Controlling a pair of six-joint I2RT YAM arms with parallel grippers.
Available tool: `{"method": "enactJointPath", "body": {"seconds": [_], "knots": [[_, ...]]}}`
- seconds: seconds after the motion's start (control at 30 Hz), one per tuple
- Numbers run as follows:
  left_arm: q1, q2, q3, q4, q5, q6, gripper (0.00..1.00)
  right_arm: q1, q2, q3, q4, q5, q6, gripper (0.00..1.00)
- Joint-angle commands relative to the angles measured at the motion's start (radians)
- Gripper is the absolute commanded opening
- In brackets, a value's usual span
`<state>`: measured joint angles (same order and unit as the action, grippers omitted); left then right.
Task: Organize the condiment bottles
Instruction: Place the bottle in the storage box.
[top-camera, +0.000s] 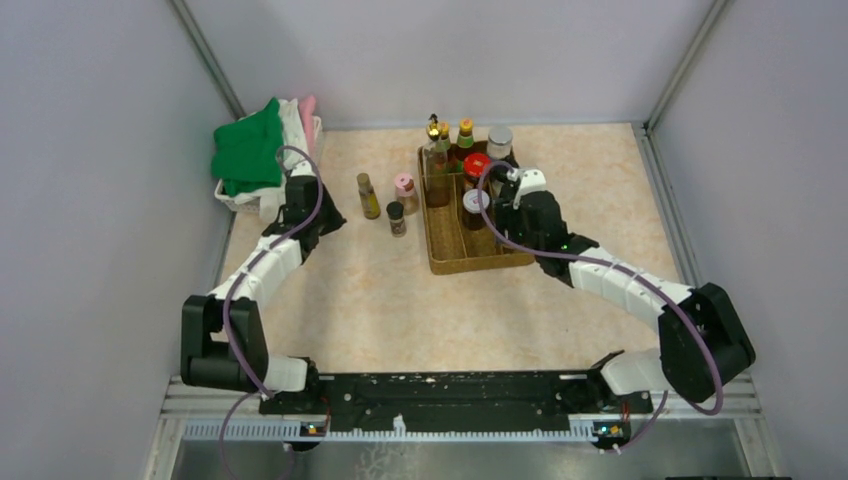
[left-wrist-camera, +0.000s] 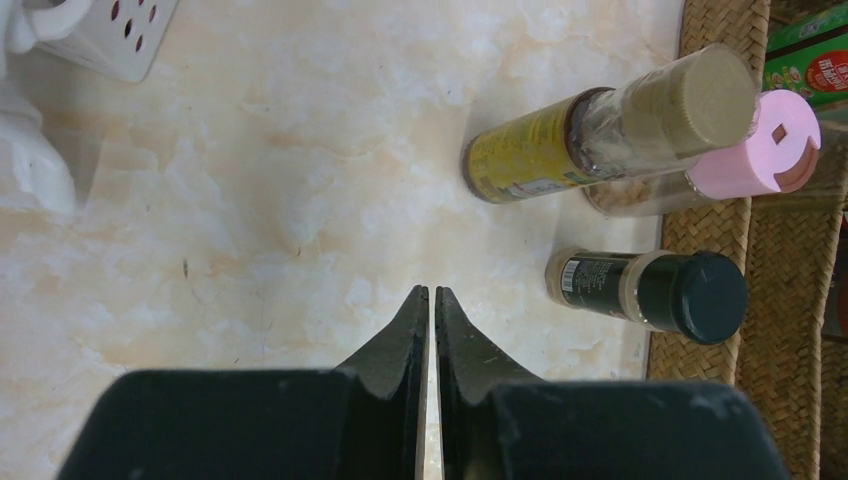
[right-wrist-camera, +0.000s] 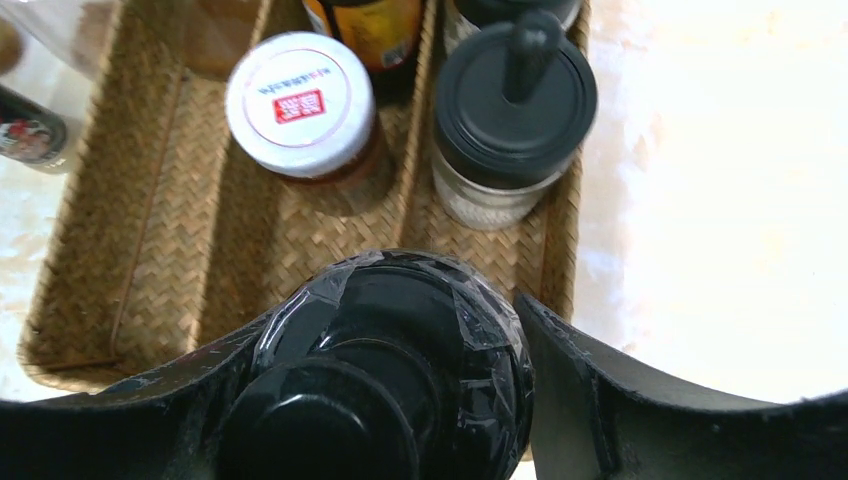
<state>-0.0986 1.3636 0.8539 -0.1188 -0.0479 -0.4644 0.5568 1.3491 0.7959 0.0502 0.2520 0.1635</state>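
Left of tray (top-camera: 482, 266): yellow-label bottle (left-wrist-camera: 530, 155), pink-cap jar (left-wrist-camera: 765, 150) and black-cap jar (left-wrist-camera: 650, 288), upright on table (left-wrist-camera: 250, 200), close together, just beside the left rim.
Left gripper (left-wrist-camera: 432, 300): fingers pressed together, nothing between them; over bare table, left of tray and of those three bottles.
Right gripper (right-wrist-camera: 430, 292): clamped around black-lid jar (right-wrist-camera: 380, 385), lid under clear wrap; above tray's near end, exact lane hard to tell.
Tray, far end: gold-top bottle (top-camera: 434, 150), orange-cap bottle (top-camera: 465, 135), silver-cap jar (top-camera: 499, 140), red-cap jar (top-camera: 476, 165), all standing.
Tray, middle: knob-lid jar (right-wrist-camera: 515, 100) in rightmost lane; white-cap jar (right-wrist-camera: 300, 95) one lane to its left, divider between.
Writing, white cap: red patch with white characters, blue characters above it, too small to read.
Writing, green-label bottle (left-wrist-camera: 810, 55): inside tray, white characters on green, not legible.
Writing, yellow label: print blurred.
Writing, black-cap jar: barcode on dark label, nothing else readable.
Far left of tray: white basket (top-camera: 235, 195) holding green cloth (top-camera: 245, 150), well apart from the bottles.
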Motion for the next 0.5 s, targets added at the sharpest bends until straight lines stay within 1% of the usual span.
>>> {"method": "enactJointPath", "body": {"seconds": [0.0,0.2,0.47], "knots": [[0.004,0.032,0.059,0.053,0.033,0.017,0.11,-0.042,-0.063,-0.026,0.045,0.044,0.042,0.09],[-0.004,0.046,0.064,0.071,0.042,0.014,0.11,-0.1,-0.051,-0.073,0.092,0.019,0.05,0.09],[-0.01,0.047,0.06,0.08,0.04,0.018,0.11,-0.107,0.005,-0.069,0.163,-0.019,0.043,0.09]]}}
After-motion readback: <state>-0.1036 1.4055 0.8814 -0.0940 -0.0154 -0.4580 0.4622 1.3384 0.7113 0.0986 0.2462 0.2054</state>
